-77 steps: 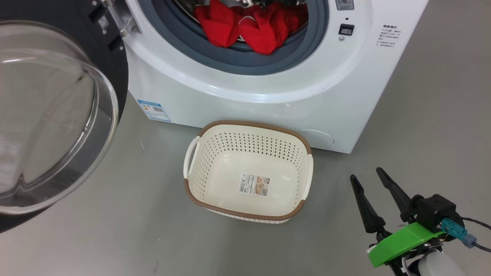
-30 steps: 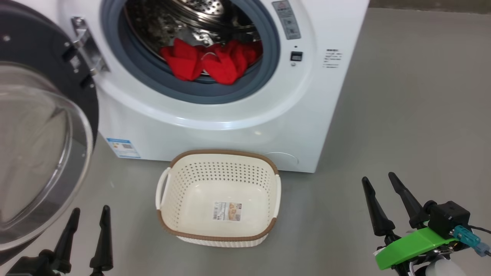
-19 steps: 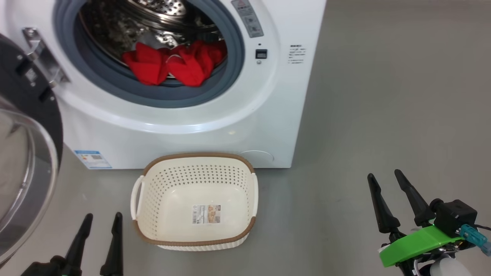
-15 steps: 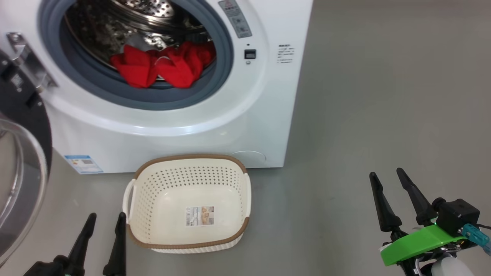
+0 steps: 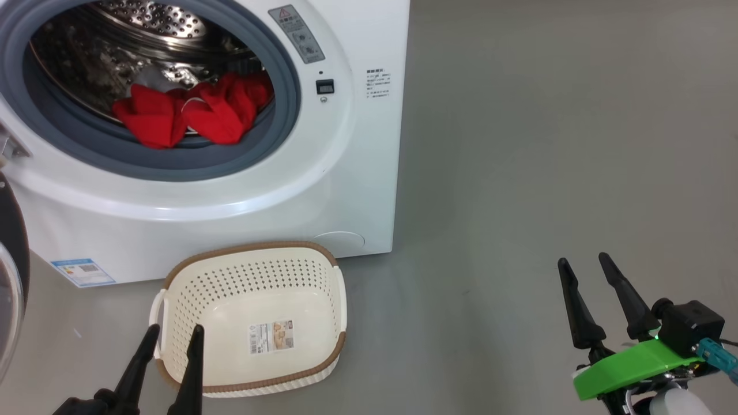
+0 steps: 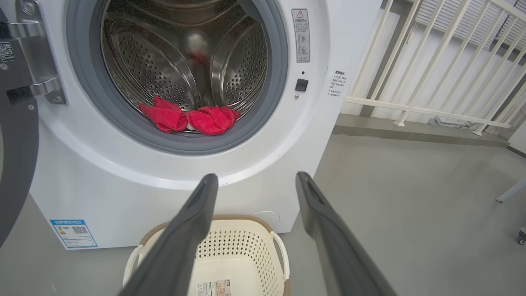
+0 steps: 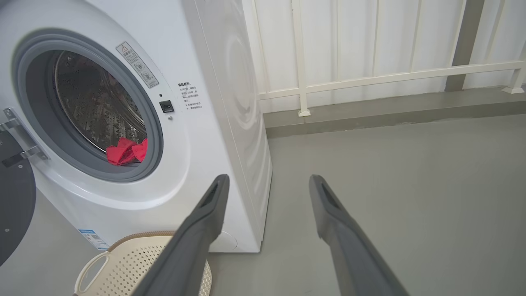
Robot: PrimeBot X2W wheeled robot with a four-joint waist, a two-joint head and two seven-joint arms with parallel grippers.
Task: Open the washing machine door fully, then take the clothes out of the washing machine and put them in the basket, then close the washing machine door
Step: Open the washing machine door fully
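The washing machine door (image 5: 12, 230) hangs wide to the left, so the mouth of the washing machine (image 5: 346, 144) stands clear; the clothes (image 5: 184, 112) bunch at the drum (image 6: 164, 61) lip, within reach; the basket (image 5: 248, 252) sits just beneath the opening for a short drop; left end effector (image 5: 176, 329) and right end effector (image 5: 583, 260) gape wide, both empty; the left wrist view sees the drum's back wall, cropped in the head view; the right wrist view adds a white railing (image 7: 370, 78).

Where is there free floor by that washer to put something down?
Bare: the grey floor right of the washing machine and basket, up to the right tool; also the basket's inside. Crowded: the left side, with basket close before the machine, left tool above it, open door beside.
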